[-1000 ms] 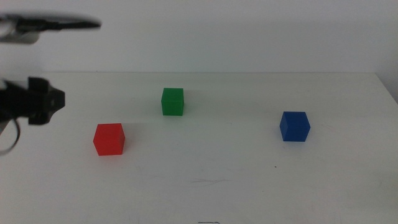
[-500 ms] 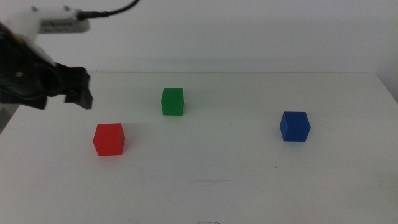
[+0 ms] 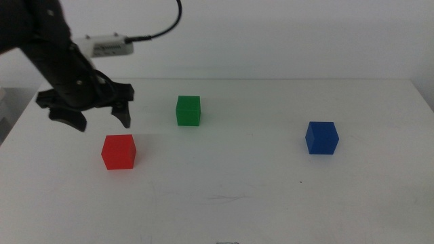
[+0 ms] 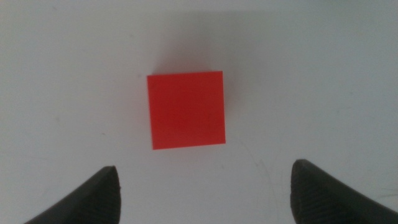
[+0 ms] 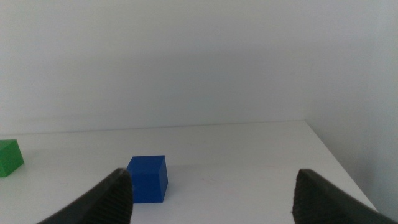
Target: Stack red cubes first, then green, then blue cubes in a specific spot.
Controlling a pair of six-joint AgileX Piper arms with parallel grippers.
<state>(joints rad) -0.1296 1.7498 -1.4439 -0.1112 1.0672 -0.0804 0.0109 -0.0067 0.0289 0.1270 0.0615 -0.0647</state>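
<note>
The red cube (image 3: pixel 119 151) sits on the white table at the left. My left gripper (image 3: pixel 97 120) hangs open just above and behind it, not touching; in the left wrist view the red cube (image 4: pixel 186 109) lies ahead of the gap between the jaws of the left gripper (image 4: pixel 205 186). The green cube (image 3: pixel 188 110) stands further back near the middle, and the blue cube (image 3: pixel 321 137) sits at the right. My right gripper (image 5: pixel 208 190) is open and out of the middle view; its wrist view shows the blue cube (image 5: pixel 148 178) and an edge of the green cube (image 5: pixel 9 157).
The white table (image 3: pixel 244 190) ends at a right edge (image 3: pixel 424 102) and meets a plain white wall behind. A cable (image 3: pixel 169 24) runs off the left arm's wrist camera.
The left arm has swung in from the left edge toward the middle and turned its gripper down over the red cube. The cubes have not moved.
</note>
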